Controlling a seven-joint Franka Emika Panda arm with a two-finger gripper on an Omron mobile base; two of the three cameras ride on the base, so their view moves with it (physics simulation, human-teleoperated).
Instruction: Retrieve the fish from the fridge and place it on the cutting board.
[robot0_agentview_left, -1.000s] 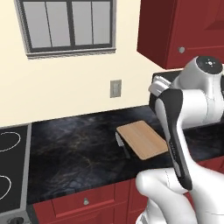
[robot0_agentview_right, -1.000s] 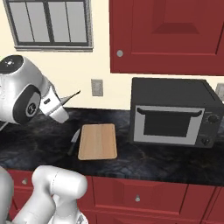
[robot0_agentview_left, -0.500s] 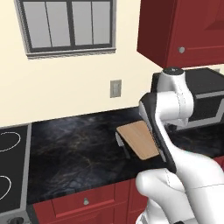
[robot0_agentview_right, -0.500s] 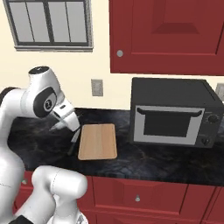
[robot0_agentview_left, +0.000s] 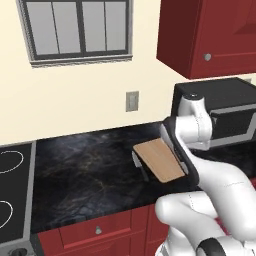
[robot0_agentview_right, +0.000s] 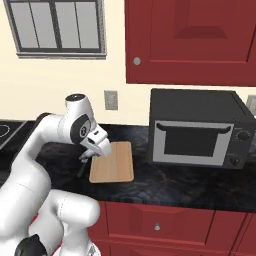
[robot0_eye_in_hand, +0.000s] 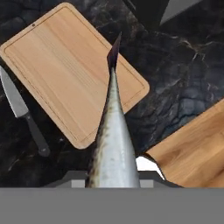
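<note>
In the hand view a long silvery fish (robot0_eye_in_hand: 113, 144) runs up from between my fingers, its dark tail pointing away. My gripper (robot0_agentview_right: 93, 149) is shut on it and hangs above the counter at the left edge of the cutting board (robot0_agentview_right: 112, 162). The light tan cutting board (robot0_eye_in_hand: 70, 70) lies flat and bare on the black countertop (robot0_eye_in_hand: 183, 83), below and left of the fish's tail. In the left base view my arm covers part of the cutting board (robot0_agentview_left: 159, 160). The fridge is out of view.
A knife (robot0_eye_in_hand: 24, 113) lies on the counter just left of the board, also seen as the knife (robot0_agentview_right: 81, 170). A black microwave (robot0_agentview_right: 200, 127) stands right of the board. A stovetop (robot0_agentview_left: 12, 195) is at far left. Dark red cabinets (robot0_agentview_right: 190, 40) hang above.
My arm has swung away from the cameras and reached out over the counter, carrying the fish to the board's left edge. The board and knife have not moved.
</note>
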